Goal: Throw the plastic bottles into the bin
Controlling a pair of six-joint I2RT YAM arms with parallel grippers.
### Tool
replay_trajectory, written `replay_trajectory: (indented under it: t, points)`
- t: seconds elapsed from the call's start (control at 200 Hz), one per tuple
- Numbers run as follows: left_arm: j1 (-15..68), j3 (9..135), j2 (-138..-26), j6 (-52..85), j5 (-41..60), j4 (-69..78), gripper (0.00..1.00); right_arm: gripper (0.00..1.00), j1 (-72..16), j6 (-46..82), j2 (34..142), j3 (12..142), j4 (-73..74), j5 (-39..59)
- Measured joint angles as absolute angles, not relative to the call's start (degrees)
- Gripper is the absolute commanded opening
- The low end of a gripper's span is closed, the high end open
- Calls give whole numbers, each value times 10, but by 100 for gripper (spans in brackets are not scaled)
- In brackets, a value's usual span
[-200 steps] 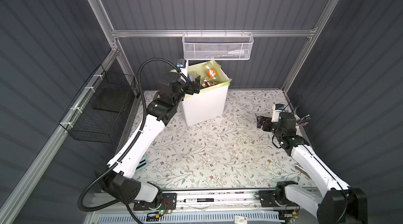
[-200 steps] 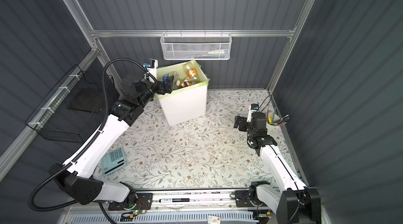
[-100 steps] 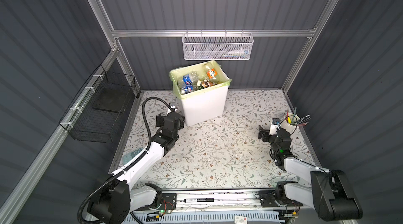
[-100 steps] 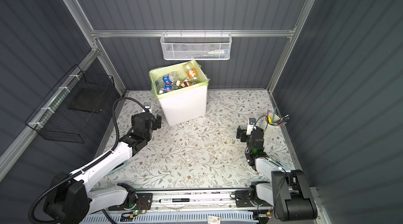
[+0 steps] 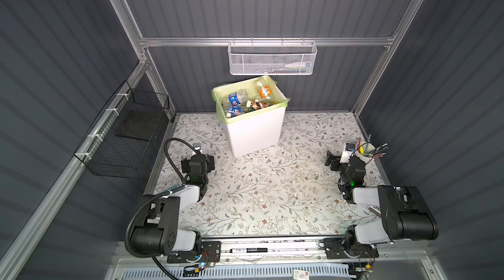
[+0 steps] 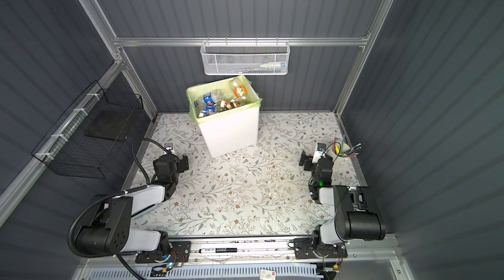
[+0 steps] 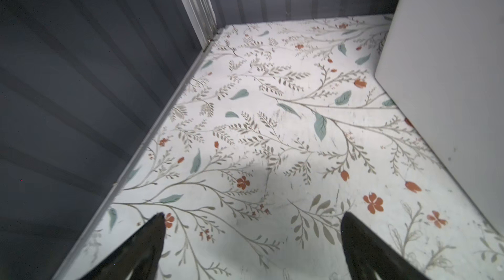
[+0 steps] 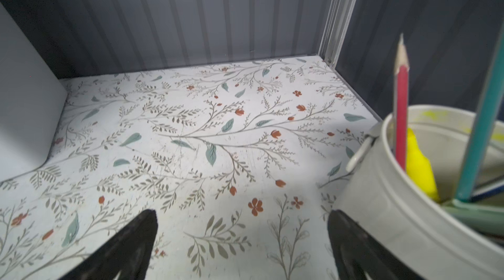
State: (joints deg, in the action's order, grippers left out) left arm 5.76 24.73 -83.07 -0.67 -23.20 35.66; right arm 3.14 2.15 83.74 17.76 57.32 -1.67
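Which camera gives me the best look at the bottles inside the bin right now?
A top view: it looks down into the open bin, showing the plastic bottles piled inside. Both top views show this nearly equally. The wrist views show only the bin's white wall, no bottles.

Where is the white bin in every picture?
Top view: bin at the back middle, under the mesh basket.
Top view: bin in the same spot, a little further left.
Left wrist: bin shows only its white wall, at the picture's edge.
Right wrist: bin shows only a rounded corner, at the edge.
Shared landmark: the floral mat.
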Motion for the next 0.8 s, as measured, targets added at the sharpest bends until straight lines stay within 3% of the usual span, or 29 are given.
replay_trajectory:
  t: [0.34,0.801]
  points:
    - [9,249,-979,5,-76,493,100,99,34,27,837,180,569,-15]
    - [10,259,-982,5,-44,509,100,99,34,28,837,180,569,-15]
